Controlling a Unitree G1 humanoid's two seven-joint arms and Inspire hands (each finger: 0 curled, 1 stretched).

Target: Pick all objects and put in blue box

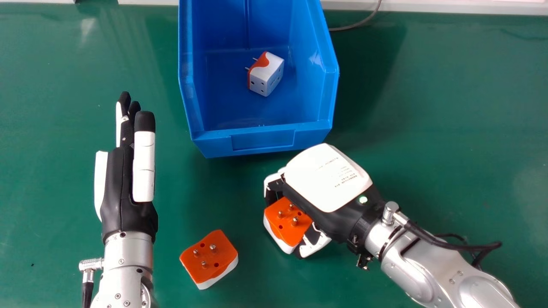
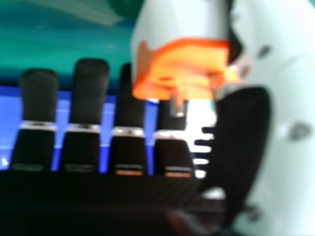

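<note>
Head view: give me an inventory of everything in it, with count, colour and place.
Blue box: 1, blue, far middle of the table
Boxed adapter: 1, white and orange, on the blue box's floor
Loose adapter: 1, orange and white, on the table between the hands, pins up
Held adapter: 1, orange and white, in the right hand
Table: 1, green, under everything
Cable: 1, grey, beyond the box, to its right
Left hand: 1, black and white, left side
Right hand: 1, black and white, nearer than the box
</note>
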